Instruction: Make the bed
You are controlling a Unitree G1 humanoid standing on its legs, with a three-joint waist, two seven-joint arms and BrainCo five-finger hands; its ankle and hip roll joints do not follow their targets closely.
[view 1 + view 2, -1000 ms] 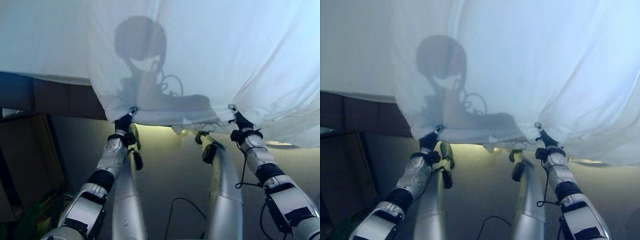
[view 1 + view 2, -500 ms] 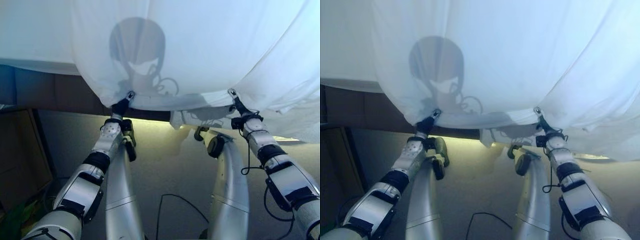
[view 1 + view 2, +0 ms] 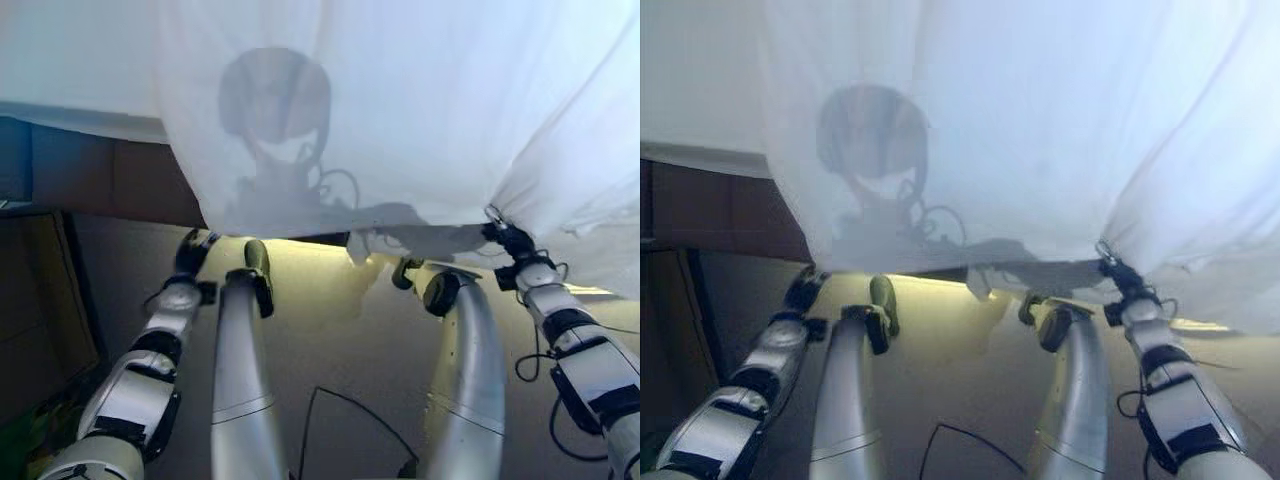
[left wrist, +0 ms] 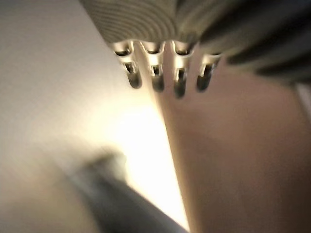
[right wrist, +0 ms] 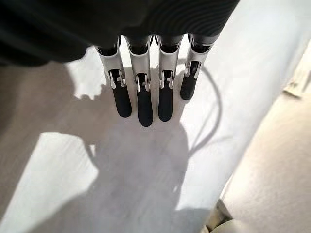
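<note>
Currently the white sheet (image 3: 400, 100) lies over the bed; the left hand (image 3: 192, 250) hangs below its hem, fingers straight, while the right hand (image 3: 505, 240) meets the hem, grip unclear. Spread evenly.

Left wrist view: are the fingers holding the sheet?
No. The left hand's fingers hang straight over bare floor, with no white sheet between them.

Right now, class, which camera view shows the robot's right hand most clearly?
The right wrist view: the right hand has straight fingers over the white sheet. Both eye views show it at the sheet's hanging edge. The left wrist view shows the left hand.
</note>
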